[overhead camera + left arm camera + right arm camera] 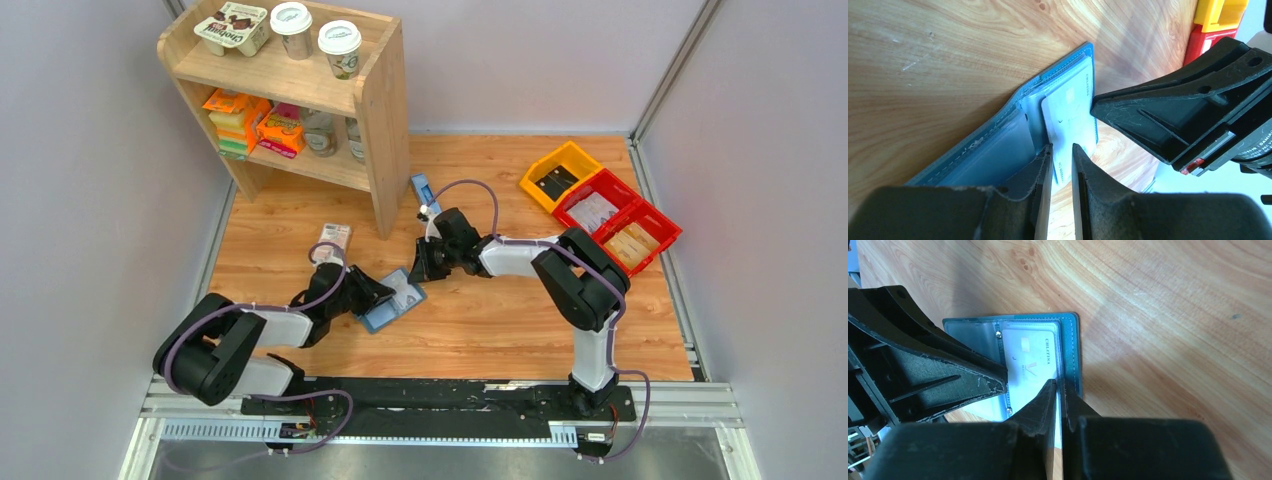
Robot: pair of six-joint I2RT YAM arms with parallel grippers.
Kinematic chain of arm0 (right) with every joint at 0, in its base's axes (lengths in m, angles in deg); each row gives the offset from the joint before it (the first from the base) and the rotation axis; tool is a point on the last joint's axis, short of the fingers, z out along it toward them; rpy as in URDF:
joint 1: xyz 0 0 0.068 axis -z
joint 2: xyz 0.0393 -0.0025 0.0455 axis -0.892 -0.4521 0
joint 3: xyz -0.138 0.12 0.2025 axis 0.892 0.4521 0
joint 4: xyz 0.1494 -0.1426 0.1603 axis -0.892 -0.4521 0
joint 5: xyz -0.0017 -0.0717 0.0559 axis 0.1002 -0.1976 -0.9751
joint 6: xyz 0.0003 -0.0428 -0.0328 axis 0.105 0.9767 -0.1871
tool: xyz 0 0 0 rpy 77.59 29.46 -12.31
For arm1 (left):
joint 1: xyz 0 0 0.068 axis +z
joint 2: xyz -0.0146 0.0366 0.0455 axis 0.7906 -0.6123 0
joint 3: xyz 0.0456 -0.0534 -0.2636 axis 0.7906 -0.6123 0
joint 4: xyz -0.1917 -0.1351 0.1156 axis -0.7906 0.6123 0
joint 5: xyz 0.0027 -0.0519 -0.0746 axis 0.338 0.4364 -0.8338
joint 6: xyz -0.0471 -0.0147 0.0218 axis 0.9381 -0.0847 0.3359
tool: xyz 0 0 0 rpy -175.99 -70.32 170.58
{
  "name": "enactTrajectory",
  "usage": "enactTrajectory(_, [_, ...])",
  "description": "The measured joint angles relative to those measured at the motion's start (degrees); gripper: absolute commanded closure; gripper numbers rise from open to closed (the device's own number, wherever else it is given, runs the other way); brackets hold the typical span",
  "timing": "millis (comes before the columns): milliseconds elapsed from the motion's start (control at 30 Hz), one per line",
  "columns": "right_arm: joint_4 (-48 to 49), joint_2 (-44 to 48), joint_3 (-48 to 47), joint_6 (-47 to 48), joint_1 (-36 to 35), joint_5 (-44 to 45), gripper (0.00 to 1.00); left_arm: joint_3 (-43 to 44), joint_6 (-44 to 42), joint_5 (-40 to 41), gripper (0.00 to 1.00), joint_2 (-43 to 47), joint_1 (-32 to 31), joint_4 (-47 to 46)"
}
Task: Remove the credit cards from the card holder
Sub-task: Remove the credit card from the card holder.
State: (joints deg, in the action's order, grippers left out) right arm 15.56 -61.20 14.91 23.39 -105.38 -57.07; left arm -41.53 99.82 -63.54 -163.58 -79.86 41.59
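Observation:
The teal-blue card holder lies open on the wooden table between both arms. A white credit card sticks out of a pale inner pocket, seen in the right wrist view as the credit card. My left gripper has its jaws a narrow gap apart around the card's near corner, and wood shows through the gap. My right gripper is shut on the thin right edge of the card holder. In the top view the left gripper and right gripper meet over the holder.
A wooden shelf with cups and packs stands at the back left. A pink-and-white pack and a blue-and-white box lie near it. A yellow bin and red bins sit at the right.

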Motion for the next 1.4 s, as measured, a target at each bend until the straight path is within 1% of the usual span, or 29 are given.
enactTrajectory(33, [0.1,0.0,0.0,0.0,0.0,0.0,0.93,0.0,0.1,-0.1,0.77,-0.5,0.0,-0.7])
enactTrajectory(100, [0.5,0.0,0.1,-0.1,0.2,0.2,0.93,0.0,0.3,-0.3,0.84,-1.5,0.0,-2.1])
enactTrajectory(133, [0.8,-0.1,0.1,-0.2,0.4,0.3,0.93,0.0,0.4,-0.4,0.94,-1.9,0.0,-2.5])
enactTrajectory(167, [0.9,-0.1,0.1,-0.2,0.5,0.3,0.93,0.0,0.5,-0.5,0.98,-2.2,0.0,-2.8])
enactTrajectory(200, [1.1,-0.2,0.1,-0.2,0.5,0.5,0.94,0.0,0.6,-0.5,1.0,-2.3,0.0,-2.9])
enactTrajectory(333, [1.5,-0.4,0.1,-0.5,0.6,0.7,0.94,-0.6,1.1,-0.5,1.0,-1.7,0.0,-3.3])
enactTrajectory(433, [1.9,-0.6,0.1,-0.9,0.6,0.6,0.95,-0.8,1.0,-0.2,1.0,0.8,0.0,-1.5])
enactTrajectory(533, [2.4,-1.1,0.1,-1.7,0.5,0.4,0.95,-0.6,0.9,0.6,1.0,5.1,-0.2,3.1])
enactTrajectory(667, [2.6,-1.2,0.3,-2.5,0.2,0.1,0.95,1.2,0.3,1.6,1.0,9.1,-0.4,12.2])
enactTrajectory(833, [2.9,-1.2,0.5,-3.4,0.2,0.1,0.95,3.7,-0.3,2.6,1.0,11.4,-0.4,21.4])
enactTrajectory(900, [2.9,-1.1,0.5,-3.6,0.2,0.1,0.92,4.6,-0.5,2.9,1.0,11.8,-0.4,24.3])
enactTrajectory(967, [2.8,-1.0,0.6,-3.6,0.2,0.1,0.9,5.5,-1.1,3.1,0.98,11.8,-0.4,26.3])
enactTrajectory(1067, [1.8,-0.2,1.0,-3.5,0.2,0.3,0.86,7.3,-2.6,3.2,0.97,11.3,-0.4,28.8])
enactTrajectory(1133, [0.2,0.5,1.1,-3.2,0.2,0.7,0.84,8.9,-3.8,3.0,0.98,9.6,-0.4,30.0])
enactTrajectory(1233, [-2.3,1.6,1.0,-2.4,0.1,1.2,0.83,10.9,-5.4,2.6,1.0,6.5,-0.4,31.5])
enactTrajectory(1333, [-4.5,2.2,0.9,-1.6,0.1,1.5,0.83,12.0,-6.8,2.0,1.0,3.6,-0.3,32.2])
enactTrajectory(1400, [-5.9,2.4,0.4,-1.0,0.1,1.7,0.8,13.4,-8.4,1.6,1.0,2.2,0.0,32.5])
